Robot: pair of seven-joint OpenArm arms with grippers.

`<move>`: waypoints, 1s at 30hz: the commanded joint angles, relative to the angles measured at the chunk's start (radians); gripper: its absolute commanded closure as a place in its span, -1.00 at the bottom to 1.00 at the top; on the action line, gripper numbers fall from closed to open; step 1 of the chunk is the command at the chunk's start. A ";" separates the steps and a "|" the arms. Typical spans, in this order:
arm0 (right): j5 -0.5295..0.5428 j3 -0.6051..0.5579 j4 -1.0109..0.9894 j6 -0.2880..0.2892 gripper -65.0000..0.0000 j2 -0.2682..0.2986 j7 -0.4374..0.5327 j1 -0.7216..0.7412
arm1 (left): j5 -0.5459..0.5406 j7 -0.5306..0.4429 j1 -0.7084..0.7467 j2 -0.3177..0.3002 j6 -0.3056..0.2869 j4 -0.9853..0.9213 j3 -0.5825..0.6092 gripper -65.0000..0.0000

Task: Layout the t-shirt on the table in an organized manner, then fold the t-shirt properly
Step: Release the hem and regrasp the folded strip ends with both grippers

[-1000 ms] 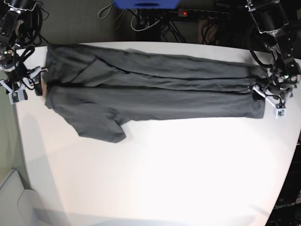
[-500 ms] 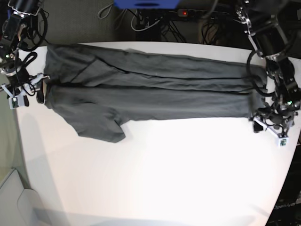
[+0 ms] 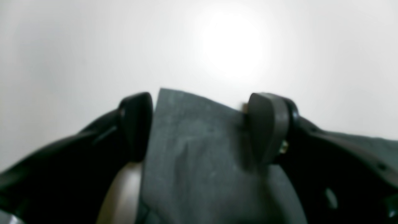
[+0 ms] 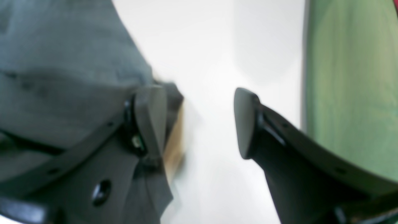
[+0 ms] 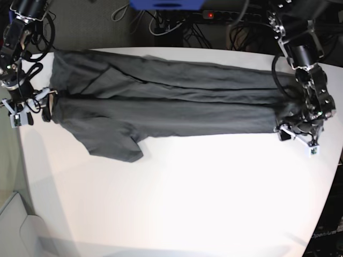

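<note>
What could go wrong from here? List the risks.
1. The left gripper stands open astride a t-shirt corner; closing may catch only one layer.
2. The right gripper is open beside the collar end, mostly over bare table; it could shut on nothing.
3. One sleeve juts toward the camera, so the fold may come out uneven.

Loads of open room on the table (image 5: 187, 203) across the whole lower half of the base view, nothing sitting there at all. The t-shirt (image 5: 171, 101) stretches across the upper part of the frame from left edge to right edge, with a sleeve poking down at lower left of it, so any low pass up there runs into cloth. The back edge at the top of the frame is crowded with cables and a power strip (image 5: 230, 15) just off the table.
</note>
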 commanded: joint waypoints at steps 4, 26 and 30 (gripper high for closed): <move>0.015 0.004 0.016 -0.001 -0.08 0.019 0.018 0.021 | -0.007 0.005 -0.018 -0.017 -0.003 -0.022 -0.004 -0.42; 0.015 0.004 0.016 -0.001 -0.08 0.002 0.018 0.033 | -0.009 0.175 0.042 0.031 -0.006 0.354 -0.004 0.99; 0.015 0.004 0.016 -0.001 -0.08 -0.006 0.018 0.052 | -0.009 0.313 0.106 0.045 -0.006 0.565 -0.004 0.99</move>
